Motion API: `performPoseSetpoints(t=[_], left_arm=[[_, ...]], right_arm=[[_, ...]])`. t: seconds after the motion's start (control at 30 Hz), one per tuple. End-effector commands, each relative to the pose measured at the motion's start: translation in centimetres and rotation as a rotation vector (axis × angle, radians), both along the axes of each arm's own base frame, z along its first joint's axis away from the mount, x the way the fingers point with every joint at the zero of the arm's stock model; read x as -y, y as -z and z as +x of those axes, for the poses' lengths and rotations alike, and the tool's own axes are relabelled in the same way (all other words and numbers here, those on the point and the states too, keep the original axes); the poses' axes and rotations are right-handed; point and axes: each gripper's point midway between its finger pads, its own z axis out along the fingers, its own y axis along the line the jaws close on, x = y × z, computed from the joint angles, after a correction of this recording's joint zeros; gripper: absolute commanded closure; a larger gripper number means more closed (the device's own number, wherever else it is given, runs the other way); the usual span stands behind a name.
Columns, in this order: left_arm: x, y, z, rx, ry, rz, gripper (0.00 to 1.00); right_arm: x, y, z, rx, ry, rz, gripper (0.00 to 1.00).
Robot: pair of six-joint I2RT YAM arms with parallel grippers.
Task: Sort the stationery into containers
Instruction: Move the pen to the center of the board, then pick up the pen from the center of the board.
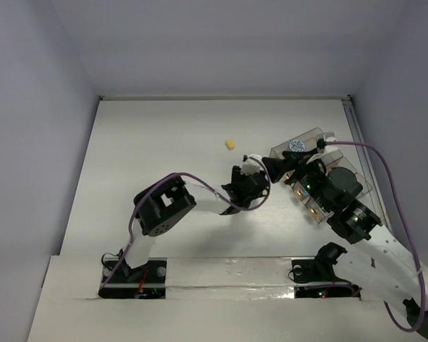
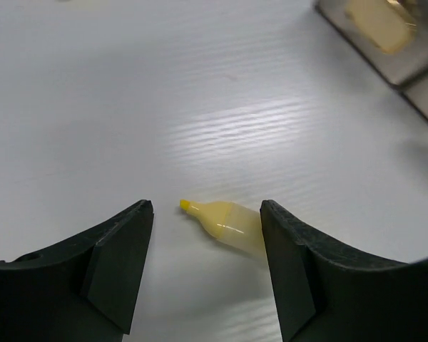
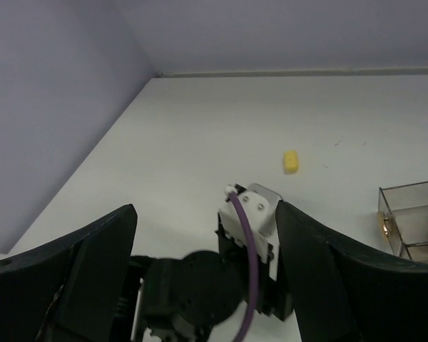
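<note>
We saw open surface (image 1: 157, 135) across the left and far side, interrupted only by a small yellow eraser (image 1: 230, 144). At right, the organiser tray (image 1: 319, 135), left end effector (image 2: 206, 205) and right end effector (image 3: 205, 208) crowded together, leaving little passage.

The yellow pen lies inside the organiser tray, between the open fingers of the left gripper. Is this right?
No. The yellow pen lies on the table, outside the organiser tray, between the open fingers of the left gripper; the left wrist view shows it.
</note>
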Motion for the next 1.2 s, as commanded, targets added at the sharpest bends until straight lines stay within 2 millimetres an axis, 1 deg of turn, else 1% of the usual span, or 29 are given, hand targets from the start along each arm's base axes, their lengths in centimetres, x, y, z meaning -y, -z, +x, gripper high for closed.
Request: performPoseSetpoints(t=[0.0, 0.03, 0.07, 0.1, 0.17, 0.2, 0.27, 0.3, 0.37, 0.4, 0.47, 0.5, 0.57, 0.6, 0.67, 0.7, 0.73, 0.77, 0.8, 0.83, 0.9, 0.93, 0.97, 1.0, 1.03, 1.07, 1.1, 1.13, 1.17], left_arm=[[-7.3, 2.2, 0.4, -0.049, -0.083, 0.179, 0.42], [-8.6, 1.6, 0.9, -0.04, -0.11, 0.169, 0.42], [-9.4, 2.1, 0.9, -0.045, -0.122, 0.183, 0.42], [-9.8, 1.1, 1.3, -0.028, -0.135, 0.164, 0.42], [-11.0, 0.7, 1.4, -0.019, -0.156, 0.166, 0.42], [-11.2, -0.5, 2.0, 0.003, -0.169, 0.134, 0.42], [-11.6, -1.0, 1.6, 0.015, -0.153, 0.125, 0.41], [-11.6, -2.0, 1.6, 0.03, -0.151, 0.099, 0.38], [-11.5, -3.1, 1.4, 0.042, -0.141, 0.067, 0.36], [-11.3, -4.9, 1.5, 0.066, -0.138, 0.019, 0.34], [-11.7, -6.3, 1.4, 0.085, -0.138, -0.018, 0.29], [-11.8, -8.3, 1.3, 0.113, -0.137, -0.064, 0.27], [-12.1, -10.5, 1.1, 0.149, -0.135, -0.113, 0.24], [-12.8, -13.2, 1.2, 0.189, -0.147, -0.171, 0.23], [-14.2, -14.7, 1.1, 0.213, -0.16, -0.206, 0.21], [-15.1, -16.8, 0.9, 0.244, -0.166, -0.259, 0.21], [-15.8, -16.9, 0.7, 0.244, -0.166, -0.267, 0.2], [-16.5, -17.4, 0.7, 0.245, -0.157, -0.296, 0.2], [-17.6, -18.2, 0.2, 0.258, -0.156, -0.332, 0.21], [-18.1, -18.3, 0.0, 0.258, -0.15, -0.348, 0.21], [-19.3, -19.6, -0.5, 0.275, -0.128, -0.401, 0.21], [-19.5, -18.8, -1.1, 0.259, -0.1, -0.403, 0.21], [-19.9, -18.8, -1.3, 0.264, -0.101, -0.412, 0.21], [-20.5, -19.6, -1.5, 0.288, -0.103, -0.437, 0.2], [-20.7, -19.0, -1.9, 0.283, -0.098, -0.436, 0.2], [-20.8, -18.9, -2.2, 0.289, -0.087, -0.438, 0.2], [-21.3, -19.5, -2.3, 0.315, -0.089, -0.456, 0.2], [-21.5, -18.6, -2.6, 0.309, -0.088, -0.443, 0.2], [-21.8, -18.5, -2.6, 0.316, -0.083, -0.443, 0.2]], right_arm=[[-0.2, -0.7, 0.5, 0.029, 0.006, 0.013, 0.17], [-0.5, -0.3, 0.7, 0.014, 0.003, -0.001, 0.19], [-0.5, -0.3, 0.6, 0.012, 0.001, -0.005, 0.19], [-0.8, 0.3, 1.0, -0.006, -0.002, -0.024, 0.21], [-1.1, 0.4, 1.4, -0.013, 0.0, -0.036, 0.23], [-1.1, 1.5, 1.5, -0.046, -0.001, -0.066, 0.32], [-1.4, 2.6, 2.0, -0.074, 0.005, -0.091, 0.43], [-1.5, 2.9, 2.2, -0.085, 0.008, -0.099, 0.56], [-1.8, 3.9, 2.6, -0.11, 0.006, -0.122, 0.7], [-1.9, 4.2, 2.7, -0.118, 0.006, -0.126, 0.79], [-2.3, 4.9, 2.9, -0.135, 0.002, -0.118, 0.87], [-2.6, 5.1, 2.9, -0.123, -0.007, -0.104, 0.96], [-3.1, 5.7, 3.1, -0.126, -0.021, -0.104, 1.0], [-3.4, 6.0, 3.2, -0.124, -0.039, -0.117, 1.0], [-4.5, 6.7, 3.1, -0.128, -0.103, -0.179, 1.0], [-4.9, 8.6, 3.5, -0.183, -0.113, -0.231, 1.0], [-5.4, 8.7, 3.6, -0.192, -0.141, -0.264, 0.99], [-5.9, 9.5, 3.7, -0.208, -0.163, -0.295, 0.97], [-6.4, 11.4, 4.1, -0.252, -0.181, -0.343, 0.9], [-7.3, 11.5, 4.0, -0.248, -0.241, -0.372, 0.85], [-8.3, 13.3, 3.7, -0.286, -0.325, -0.444, 0.77], [-9.0, 15.2, 3.7, -0.315, -0.381, -0.498, 0.74], [-9.6, 15.2, 4.0, -0.313, -0.405, -0.515, 0.69], [-9.9, 15.9, 4.0, -0.325, -0.431, -0.536, 0.57], [-10.2, 16.5, 4.1, -0.318, -0.458, -0.564, 0.49], [-10.5, 18.1, 4.4, -0.333, -0.487, -0.609, 0.43], [-10.9, 17.8, 4.7, -0.331, -0.507, -0.627, 0.32], [-11.1, 18.2, 5.0, -0.315, -0.533, -0.662, 0.29], [-11.3, 19.5, 5.3, -0.329, -0.548, -0.695, 0.27]])
